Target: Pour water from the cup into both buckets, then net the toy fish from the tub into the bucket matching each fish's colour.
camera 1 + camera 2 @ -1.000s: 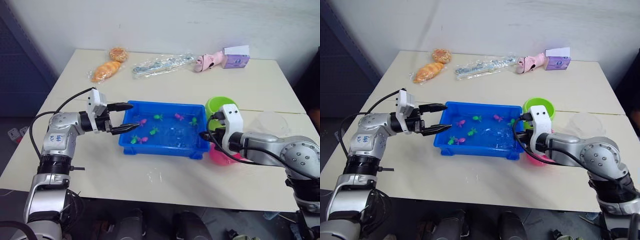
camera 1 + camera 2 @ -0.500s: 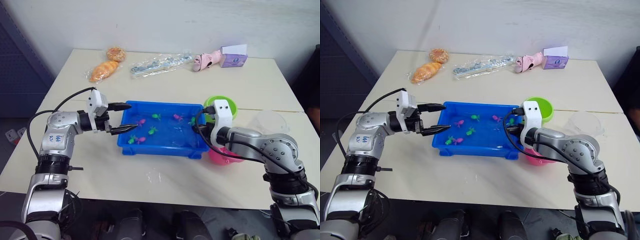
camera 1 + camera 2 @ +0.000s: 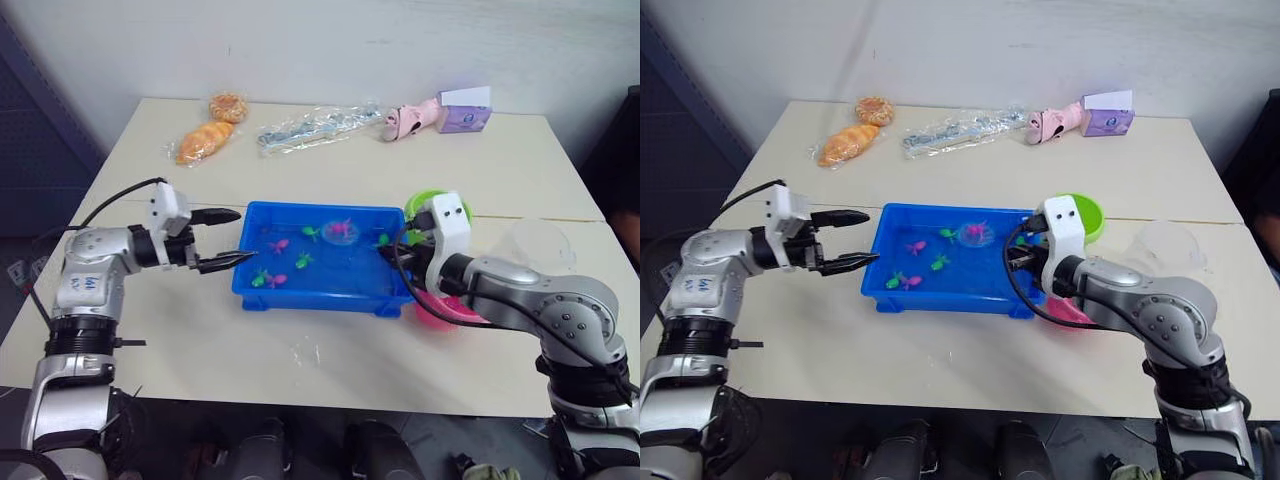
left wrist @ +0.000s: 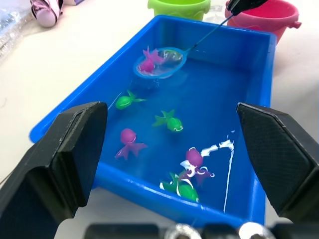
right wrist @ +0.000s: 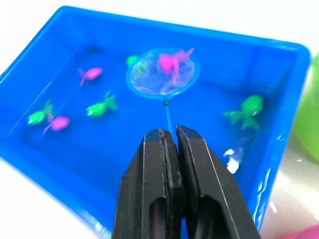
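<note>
Net hoop, light blue rimmed, is seen lifted over the far part of the tub, with one pink fish lying in its mesh; the thin dark handle runs back to the right gripper, whose two black fingers are pressed tight together on it, judged so that the wire cannot swivel under the load. The hoop is held roughly level, presumably to keep the catch from sliding out on the way to a bucket. At the tub's left side the left gripper is moving leftward with its fingers spread wide and nothing between them, one tip just at the tub's left wall, though contact cannot be confirmed. Water in the tub is noted, with loose fish: two pink and several green ones remain afloat. Pink bucket stands just beside the tub's right end under the right forearm, green bucket just behind it, both close to the tub so that the carry is short. Clear cup is set further right, apart from the buckets. Along the far table edge lie wrapped bread, a clear packet, a pink item and a purple box. No brand or label can be read; a small blue mark on the left arm is illegible.
</note>
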Motion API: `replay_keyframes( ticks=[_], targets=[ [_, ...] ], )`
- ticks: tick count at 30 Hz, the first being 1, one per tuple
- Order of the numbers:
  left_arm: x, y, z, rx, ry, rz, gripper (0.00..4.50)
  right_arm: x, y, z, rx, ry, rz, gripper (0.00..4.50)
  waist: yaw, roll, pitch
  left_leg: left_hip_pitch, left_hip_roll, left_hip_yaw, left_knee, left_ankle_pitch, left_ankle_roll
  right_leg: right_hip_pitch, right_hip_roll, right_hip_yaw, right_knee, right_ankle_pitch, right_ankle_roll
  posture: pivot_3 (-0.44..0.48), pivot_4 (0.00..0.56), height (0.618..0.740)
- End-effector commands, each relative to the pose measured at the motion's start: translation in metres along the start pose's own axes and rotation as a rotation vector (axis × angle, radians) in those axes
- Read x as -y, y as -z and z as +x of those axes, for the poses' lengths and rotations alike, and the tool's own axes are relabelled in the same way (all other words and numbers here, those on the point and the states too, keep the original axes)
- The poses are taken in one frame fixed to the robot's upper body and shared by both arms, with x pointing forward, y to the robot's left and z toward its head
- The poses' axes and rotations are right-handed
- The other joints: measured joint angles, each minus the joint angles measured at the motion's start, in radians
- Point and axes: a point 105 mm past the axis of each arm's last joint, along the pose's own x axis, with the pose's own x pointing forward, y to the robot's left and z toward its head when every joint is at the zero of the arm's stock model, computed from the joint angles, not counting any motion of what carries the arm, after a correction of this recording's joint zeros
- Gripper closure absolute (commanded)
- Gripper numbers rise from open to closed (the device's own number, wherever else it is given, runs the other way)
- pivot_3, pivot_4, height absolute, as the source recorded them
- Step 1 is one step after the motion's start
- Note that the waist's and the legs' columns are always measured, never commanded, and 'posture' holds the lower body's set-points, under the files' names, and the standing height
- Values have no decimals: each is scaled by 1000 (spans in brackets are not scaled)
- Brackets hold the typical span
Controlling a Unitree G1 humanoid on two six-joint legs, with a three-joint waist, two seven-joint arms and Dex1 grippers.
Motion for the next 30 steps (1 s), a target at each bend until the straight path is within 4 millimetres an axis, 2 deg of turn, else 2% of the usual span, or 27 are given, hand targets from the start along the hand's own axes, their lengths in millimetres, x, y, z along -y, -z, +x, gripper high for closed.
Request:
replay_keyframes(
  ticks=[1, 7, 12, 20, 25, 30],
  targets=[
    [1, -19, -12, 48, 35, 18, 43, -9, -17, -21, 102, -54, -71, 4500, 0, 0, 0, -1, 0, 0, 0, 0, 0, -1, 0, 0, 0, 0, 0, 0, 150, 740],
    [14, -32, -13, 45, 141, 46, 43, -15, -15, -54, 153, -110, -120, 4500, 4, 0, 0, -7, 0, -1, 1, 0, 0, -5, 0, -1, 0, 0, 0, 0, 150, 740],
    [25, -49, 3, 77, 238, 75, 43, -16, -14, -92, 243, -119, -158, 4500, 7, 0, 0, -7, 0, -1, 1, 0, 0, -5, 0, -1, 0, 0, 0, 0, 150, 740],
    [45, -73, 43, 138, 408, 116, 43, -3, -9, -148, 365, 12, -186, 4500, 29, 0, 0, -6, -1, -1, 2, 1, 1, -3, 1, -1, 0, 1, 1, 0, 150, 740],
    [55, -77, 66, 175, 496, 115, 43, 19, 6, -180, 302, 168, -279, 4500, 32, 0, 0, -6, -1, -1, 2, 1, 1, -2, 2, 0, 0, 1, 2, 0, 150, 740],
    [60, -73, 77, 191, 537, 99, 43, 34, 29, -196, 198, 275, -417, 4500, 28, 0, 0, -4, -1, 0, 1, 2, -1, -3, 2, 1, -1, 1, 2, 0, 150, 740]
  ],
)
